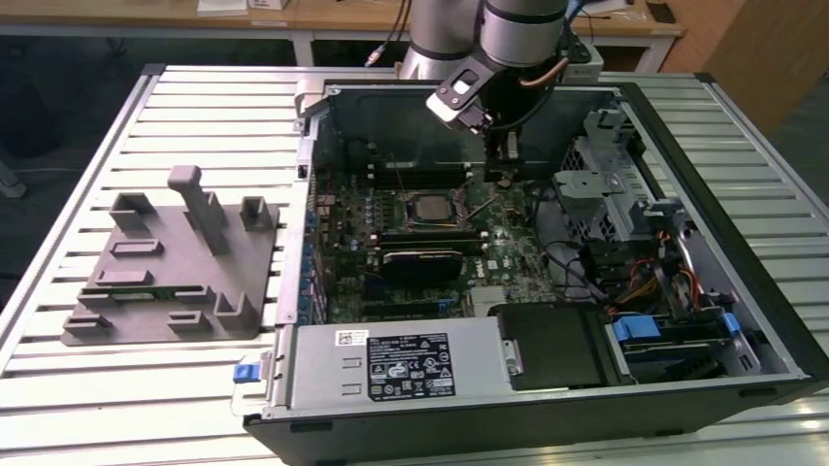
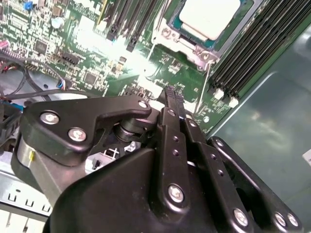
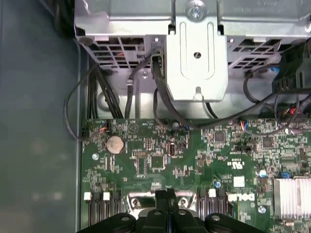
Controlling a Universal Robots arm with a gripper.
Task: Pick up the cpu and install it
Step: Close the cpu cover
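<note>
The cpu, seated in its motherboard socket, is judged light, rigid and fragile, best held by opposite edges, while the tool hangs near it, closed on nothing.

cpu cut by edge, perhaps seated

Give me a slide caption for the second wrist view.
Gripper, jaws shut on nothing, poised over the motherboard just off the socket where the cpu lies.
</note>
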